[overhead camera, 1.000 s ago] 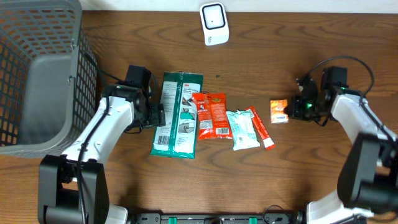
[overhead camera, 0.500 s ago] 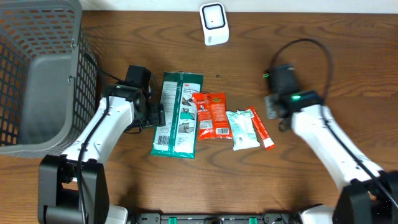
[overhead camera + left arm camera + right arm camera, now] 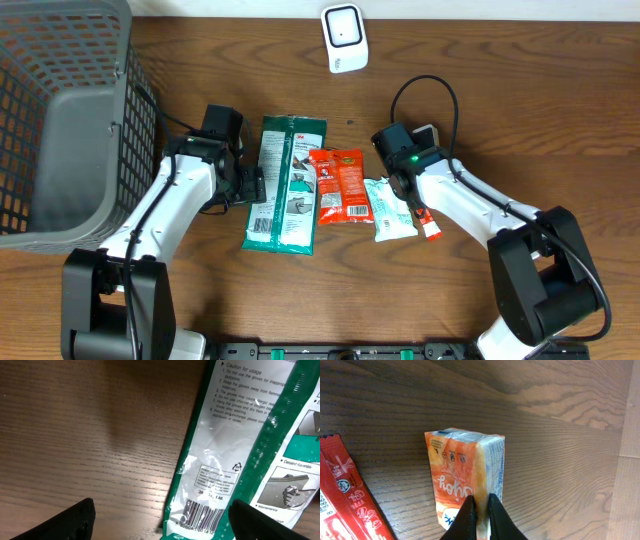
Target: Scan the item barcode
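My right gripper [image 3: 481,510] is shut, its fingers pinching the side fold of a small orange tissue pack [image 3: 465,472] held close over the wood. Overhead, that gripper [image 3: 418,140] is near the table's middle, and the pack [image 3: 426,133] shows only as a pale corner. The white scanner [image 3: 345,38] stands at the back centre. My left gripper [image 3: 165,527] is open, straddling the left edge of a green 3M glove pack [image 3: 240,445] with its barcode [image 3: 200,517] between the fingers. Overhead, the left gripper [image 3: 255,185] sits at the green pack's [image 3: 290,185] left edge.
A grey mesh basket [image 3: 60,120] fills the left side. A red packet [image 3: 338,185], a white-and-green wipes pack [image 3: 390,208] and a red-and-white sachet [image 3: 422,208] lie in a row beside the green pack. The sachet's end [image 3: 350,495] lies just left of the orange pack.
My right arm has swung from the table's right side to the middle, carrying the orange pack with it. The left arm has stayed still.
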`<state>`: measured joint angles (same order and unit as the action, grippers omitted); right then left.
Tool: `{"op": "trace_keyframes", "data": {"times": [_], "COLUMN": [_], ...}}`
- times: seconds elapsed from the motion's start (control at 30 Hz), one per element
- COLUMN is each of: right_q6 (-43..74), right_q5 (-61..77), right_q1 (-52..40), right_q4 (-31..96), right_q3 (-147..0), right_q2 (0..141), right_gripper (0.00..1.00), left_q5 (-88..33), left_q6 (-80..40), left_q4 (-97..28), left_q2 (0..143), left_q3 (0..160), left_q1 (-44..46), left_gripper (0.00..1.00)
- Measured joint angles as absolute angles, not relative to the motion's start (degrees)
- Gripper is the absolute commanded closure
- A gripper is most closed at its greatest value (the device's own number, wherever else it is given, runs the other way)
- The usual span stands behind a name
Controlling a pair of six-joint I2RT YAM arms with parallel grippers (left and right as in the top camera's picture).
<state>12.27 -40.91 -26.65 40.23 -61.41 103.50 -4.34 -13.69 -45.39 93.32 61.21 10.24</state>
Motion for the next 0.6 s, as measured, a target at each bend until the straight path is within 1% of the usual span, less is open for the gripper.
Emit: {"op": "trace_keyframes", "data": {"times": [0.17,0.23,0.47,0.6], "right_q6": [12.6,12.6,12.8,12.9], "right_q5": [-40.6,-40.2,-38.8,-37.3], "right_q1": [-26.7,-26.7,-26.7,-26.7], "right_q4": [40.2,40.2,39.7,39.7], "right_q3": [-61.4,-61.4,-61.4,-61.4], "right_q2": [103.5,103.5,103.5,103.5], "right_gripper": [0.89,0.83,0.80,0.75], "left_q5": [-4.3,-4.3,-4.3,-4.3], "left_q6": [-13.7,-13.7,-13.7,-13.7], "left_q4": [-45.4,-45.4,-45.4,-45.4], "left_q2": [93.3,93.3,93.3,93.3], "left_q3": [61.2,61.2,61.2,61.2], "left_q1": [10.2,10.2,10.2,10.2], "left_gripper": [0.14,0.14,0.14,0.14]}}
